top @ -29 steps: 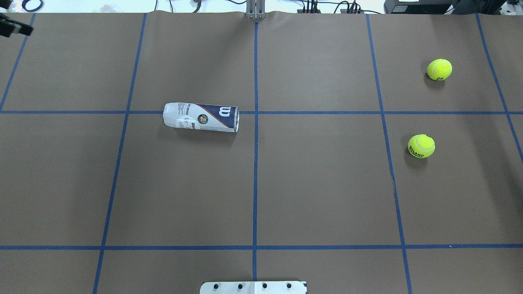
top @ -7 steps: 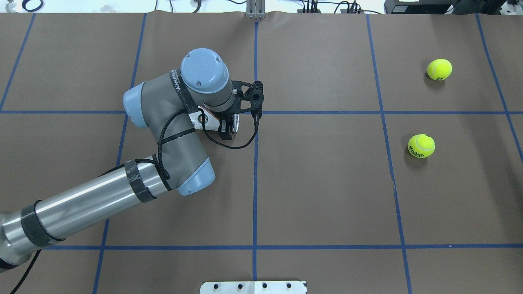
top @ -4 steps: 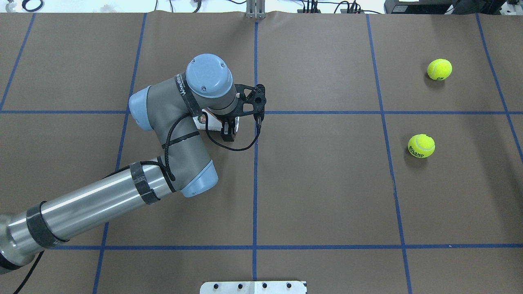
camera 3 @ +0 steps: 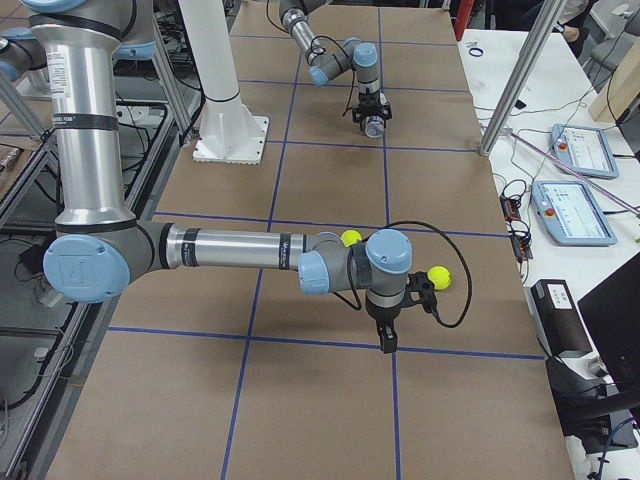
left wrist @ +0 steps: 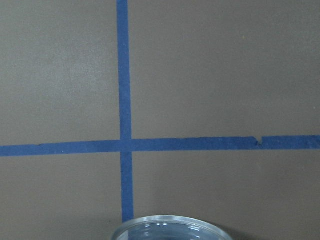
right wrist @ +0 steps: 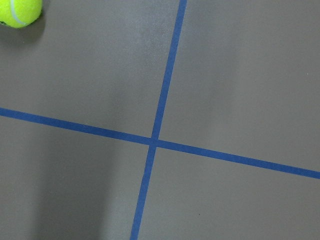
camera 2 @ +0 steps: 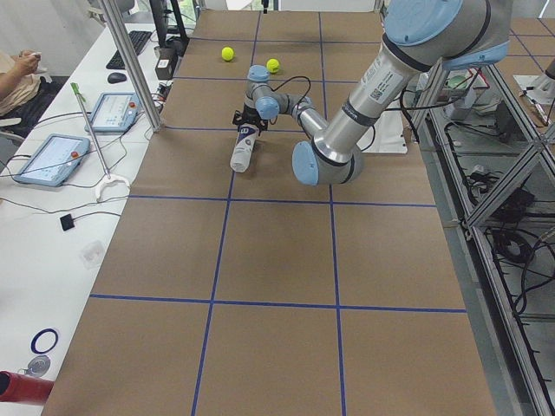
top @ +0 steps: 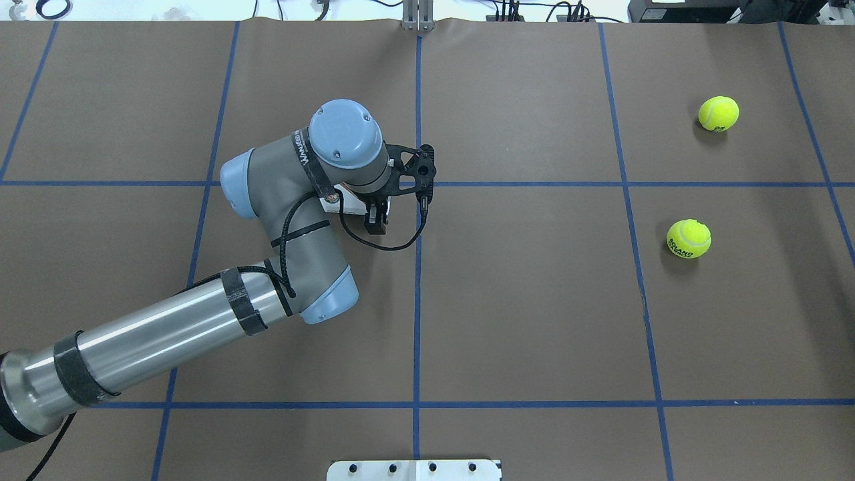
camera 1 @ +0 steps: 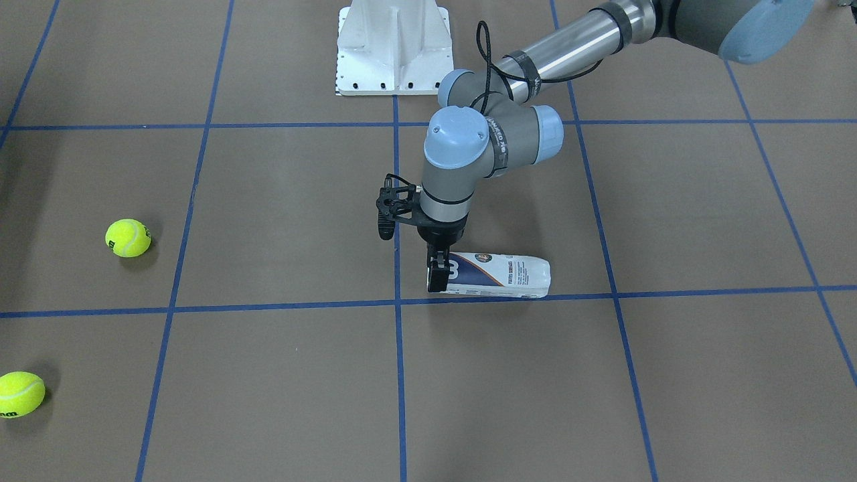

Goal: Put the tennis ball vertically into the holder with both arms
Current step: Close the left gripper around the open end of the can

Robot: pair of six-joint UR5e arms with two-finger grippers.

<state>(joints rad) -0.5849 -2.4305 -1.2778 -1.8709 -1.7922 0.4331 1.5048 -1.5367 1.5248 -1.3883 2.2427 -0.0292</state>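
The holder (camera 1: 499, 274) lies on its side on the brown table, with its rim end pointing at a tape crossing. My left gripper (camera 1: 438, 271) points straight down over that rim end, jaws open astride it. In the overhead view the left arm hides nearly all of the tube, and only the left gripper (top: 376, 217) shows. The tube's rim (left wrist: 170, 227) sits at the bottom of the left wrist view. Two tennis balls (top: 718, 113) (top: 688, 238) lie far right. My right gripper (camera 3: 388, 340) hangs above the table near them; I cannot tell whether it is open or shut.
The white pedestal base (camera 1: 392, 47) stands at the robot's side of the table. Blue tape lines (top: 417, 300) mark a grid on the table. One ball (right wrist: 20, 12) shows in the corner of the right wrist view. Tablets and cables lie beyond the far table edge (camera 3: 575, 210).
The left arm came in from the left and reached the tube's rim end. Over the last second it has moved slightly right and lower. The balls have not moved.
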